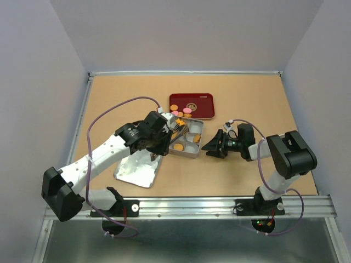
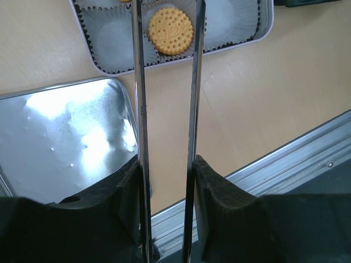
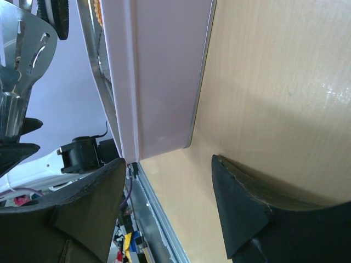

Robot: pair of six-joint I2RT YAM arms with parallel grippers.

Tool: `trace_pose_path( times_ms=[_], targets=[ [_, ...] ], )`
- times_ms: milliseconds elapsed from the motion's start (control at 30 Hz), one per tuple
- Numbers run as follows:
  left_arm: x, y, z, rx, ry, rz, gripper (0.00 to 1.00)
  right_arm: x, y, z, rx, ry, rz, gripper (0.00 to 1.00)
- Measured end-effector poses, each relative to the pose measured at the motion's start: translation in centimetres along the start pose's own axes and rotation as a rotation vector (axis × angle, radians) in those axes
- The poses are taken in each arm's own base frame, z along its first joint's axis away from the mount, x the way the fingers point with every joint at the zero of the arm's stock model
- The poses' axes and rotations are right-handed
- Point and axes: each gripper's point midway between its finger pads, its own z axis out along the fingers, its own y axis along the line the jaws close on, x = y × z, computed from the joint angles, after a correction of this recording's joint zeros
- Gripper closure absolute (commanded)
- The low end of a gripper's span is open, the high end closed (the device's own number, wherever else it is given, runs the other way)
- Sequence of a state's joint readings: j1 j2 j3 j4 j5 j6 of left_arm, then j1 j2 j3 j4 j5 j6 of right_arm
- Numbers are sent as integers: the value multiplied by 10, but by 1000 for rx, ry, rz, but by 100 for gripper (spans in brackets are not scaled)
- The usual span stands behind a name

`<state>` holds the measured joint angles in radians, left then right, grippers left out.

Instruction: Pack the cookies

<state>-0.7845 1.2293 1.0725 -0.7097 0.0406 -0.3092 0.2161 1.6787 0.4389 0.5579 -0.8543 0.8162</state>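
Note:
My left gripper is shut on a pair of metal tongs, whose two blades reach over the silver tin. A round yellow-orange cookie lies in a white paper cup of the tin, between the blades; they do not seem to pinch it. From above, the left gripper hangs over the tin's left side. More cookies, pink and orange, lie by the near edge of the dark red tray. My right gripper stands open just right of the tin, its jaws facing the tin's side wall.
The tin's silver lid lies flat on the table left of the tin, in front of my left arm. A metal rail runs along the table's near edge. Grey walls close in the table on three sides.

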Motion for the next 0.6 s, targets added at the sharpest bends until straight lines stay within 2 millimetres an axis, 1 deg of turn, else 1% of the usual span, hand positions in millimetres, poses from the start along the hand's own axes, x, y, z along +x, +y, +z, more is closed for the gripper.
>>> trace_pose_path(
  times_ms=[67, 200, 500, 600],
  targets=[
    [-2, -1, -1, 2, -5, -2, 63, 0, 0, 0, -2, 3, 1, 30],
    [2, 0, 0, 1, 7, -5, 63, 0, 0, 0, -4, 5, 1, 30],
    [21, 2, 11, 10, 58, -14, 64, 0, 0, 0, -4, 5, 1, 30],
    [24, 3, 13, 7, 65, -15, 64, 0, 0, 0, -4, 5, 1, 30]
  ],
)
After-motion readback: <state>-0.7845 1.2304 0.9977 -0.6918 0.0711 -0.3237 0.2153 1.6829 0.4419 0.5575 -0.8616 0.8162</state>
